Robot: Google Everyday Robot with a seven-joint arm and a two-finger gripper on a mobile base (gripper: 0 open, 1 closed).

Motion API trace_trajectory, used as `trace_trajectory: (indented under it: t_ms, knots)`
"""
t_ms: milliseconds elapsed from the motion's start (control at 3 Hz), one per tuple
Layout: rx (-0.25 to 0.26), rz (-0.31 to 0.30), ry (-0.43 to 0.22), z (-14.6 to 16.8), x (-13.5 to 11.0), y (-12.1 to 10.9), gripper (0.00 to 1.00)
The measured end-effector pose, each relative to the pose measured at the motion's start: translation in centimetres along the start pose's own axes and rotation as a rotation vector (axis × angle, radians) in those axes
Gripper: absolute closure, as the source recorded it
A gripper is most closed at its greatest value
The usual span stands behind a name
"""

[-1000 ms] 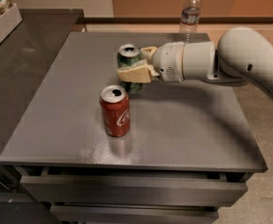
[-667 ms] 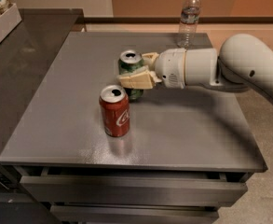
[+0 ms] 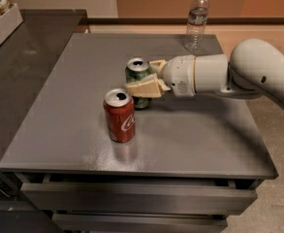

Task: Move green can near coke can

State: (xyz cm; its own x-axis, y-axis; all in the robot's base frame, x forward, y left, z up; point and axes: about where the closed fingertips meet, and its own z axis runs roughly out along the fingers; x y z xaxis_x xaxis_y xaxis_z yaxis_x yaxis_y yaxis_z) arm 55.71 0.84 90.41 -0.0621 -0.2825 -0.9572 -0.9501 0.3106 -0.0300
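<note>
Green can being released beside coke can

Upright on grey table, just behind and right of coke can, not touching. Gripper opening around green can, a finger either side. Clear bottle well behind coke can.

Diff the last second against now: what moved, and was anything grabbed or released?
The gripper moved the green can a little way toward the front edge of the table. That brings it closer to the coke can, and it now sits just behind it. Nothing was newly grasped, but the green can is being released. The coke can and the plastic bottle stayed put.
</note>
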Motion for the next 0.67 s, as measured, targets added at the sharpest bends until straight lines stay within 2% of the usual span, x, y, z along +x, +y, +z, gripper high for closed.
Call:
trace_trajectory:
  t_ms: [333,667]
  knots:
    - [-0.005,0.019,0.005,-0.05,0.67,0.17,0.08]
    - [-0.003,0.029,0.006,0.09,1.02,0.22,0.0]
